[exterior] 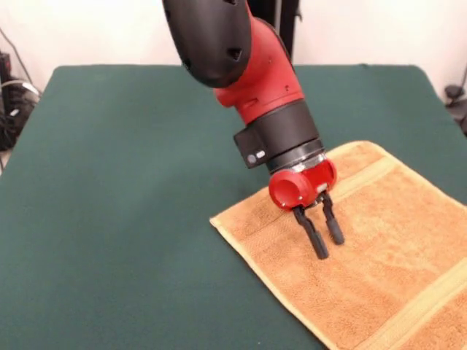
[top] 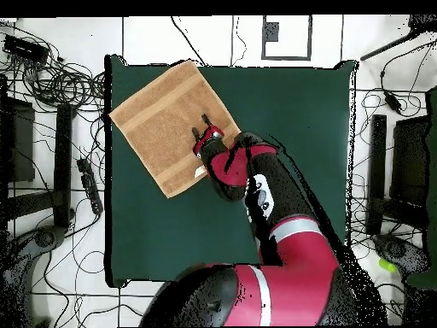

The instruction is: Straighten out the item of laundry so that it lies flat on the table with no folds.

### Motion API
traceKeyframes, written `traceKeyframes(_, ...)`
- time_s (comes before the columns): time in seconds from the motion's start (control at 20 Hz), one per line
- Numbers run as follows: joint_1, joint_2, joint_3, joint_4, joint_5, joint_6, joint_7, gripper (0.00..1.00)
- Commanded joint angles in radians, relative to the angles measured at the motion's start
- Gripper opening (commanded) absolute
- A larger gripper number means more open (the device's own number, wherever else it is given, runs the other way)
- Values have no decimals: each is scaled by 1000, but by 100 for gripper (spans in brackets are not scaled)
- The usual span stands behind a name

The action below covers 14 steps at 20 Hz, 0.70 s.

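The golden-orange towel [exterior: 372,248] lies spread out on the dark green table [exterior: 131,182], at the right and near side in the front view, running off the picture's right and bottom edges. In the overhead view the towel [top: 162,120] sits at the table's [top: 282,120] far left corner, turned a little askew, with woven bands near two ends. It looks flat. My gripper [exterior: 327,239] hangs just above the towel near one banded end, its two black fingers a little apart and holding nothing. It also shows in the overhead view [top: 201,125].
The red and black arm [exterior: 248,65] reaches down over the table's middle. Cables and black equipment [top: 51,85] lie on the floor around the table. The towel's corner lies close to the table's edge [top: 111,102].
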<state>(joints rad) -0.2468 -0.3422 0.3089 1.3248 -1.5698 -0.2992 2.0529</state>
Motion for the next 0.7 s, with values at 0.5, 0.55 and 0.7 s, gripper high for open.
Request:
traceKeyframes(0.5,441,238,-474,-364,-728,-590,1350,100)
traceKeyframes(0.55,436,233,-471,-357,-709,-589,1366,100)
traceKeyframes(0.7,426,231,-466,-359,-673,-613,1446,100)
